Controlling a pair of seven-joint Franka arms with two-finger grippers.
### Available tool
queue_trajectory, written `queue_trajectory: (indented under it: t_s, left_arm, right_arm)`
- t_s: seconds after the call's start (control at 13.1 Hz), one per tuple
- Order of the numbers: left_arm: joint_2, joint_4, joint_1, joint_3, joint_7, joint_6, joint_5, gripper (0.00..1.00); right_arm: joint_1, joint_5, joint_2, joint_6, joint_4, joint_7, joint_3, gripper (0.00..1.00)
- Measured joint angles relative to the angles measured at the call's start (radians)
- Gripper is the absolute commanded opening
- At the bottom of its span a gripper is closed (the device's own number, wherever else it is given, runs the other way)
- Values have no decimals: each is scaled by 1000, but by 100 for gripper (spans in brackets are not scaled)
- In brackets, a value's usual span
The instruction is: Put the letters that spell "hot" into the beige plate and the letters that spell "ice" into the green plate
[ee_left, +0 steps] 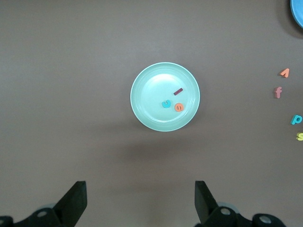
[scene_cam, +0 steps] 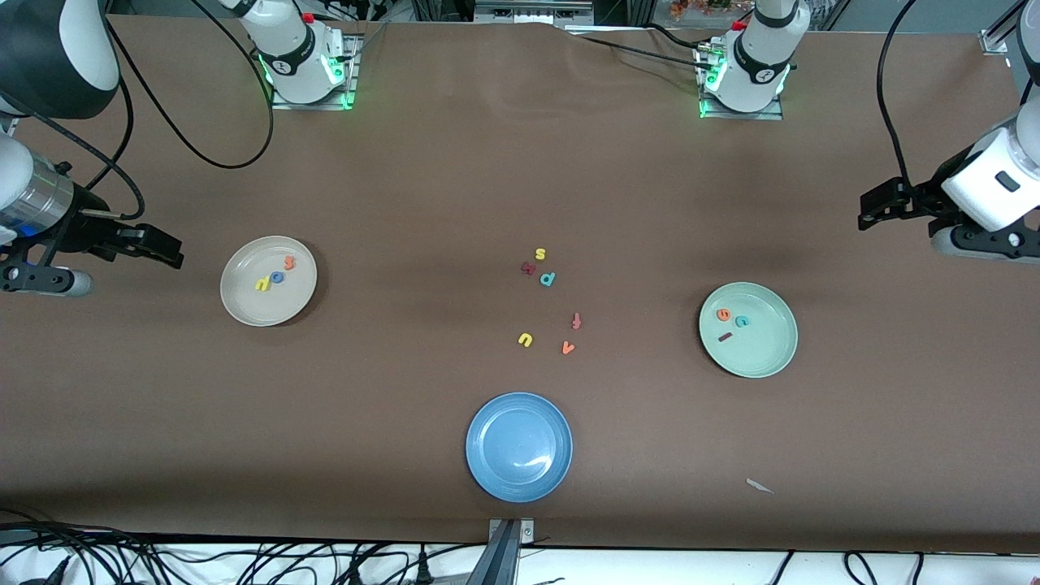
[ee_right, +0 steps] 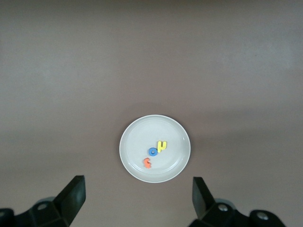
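Note:
The beige plate (scene_cam: 252, 305) lies toward the right arm's end of the table and holds the yellow h (scene_cam: 262, 284), blue o (scene_cam: 277, 278) and orange t (scene_cam: 290, 262). The green plate (scene_cam: 764, 349), toward the left arm's end, holds the orange e (scene_cam: 723, 314), teal c (scene_cam: 742, 321) and maroon i (scene_cam: 725, 336). My right gripper (scene_cam: 171, 252) hangs open and empty over bare table beside the beige plate (ee_right: 137, 142). Over bare table beside the green plate (ee_left: 151, 109), my left gripper (scene_cam: 868, 210) is also open with nothing in it.
A blue plate (scene_cam: 487, 471) sits near the front edge at mid-table. Loose letters lie between the plates: yellow s (scene_cam: 540, 254), maroon squiggle (scene_cam: 528, 267), teal p (scene_cam: 548, 279), reddish f (scene_cam: 576, 321), yellow u (scene_cam: 525, 340), orange v (scene_cam: 568, 348). A white scrap (scene_cam: 760, 486) lies near the front edge.

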Motion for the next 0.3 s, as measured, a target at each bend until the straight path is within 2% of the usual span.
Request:
queue_trajectory:
  t_s: [0.3]
  left_arm:
    - [-26, -17, -7, -2, 0, 8, 0, 100]
  right_arm:
    - [-3, 2, -2, 0, 1, 0, 0, 100]
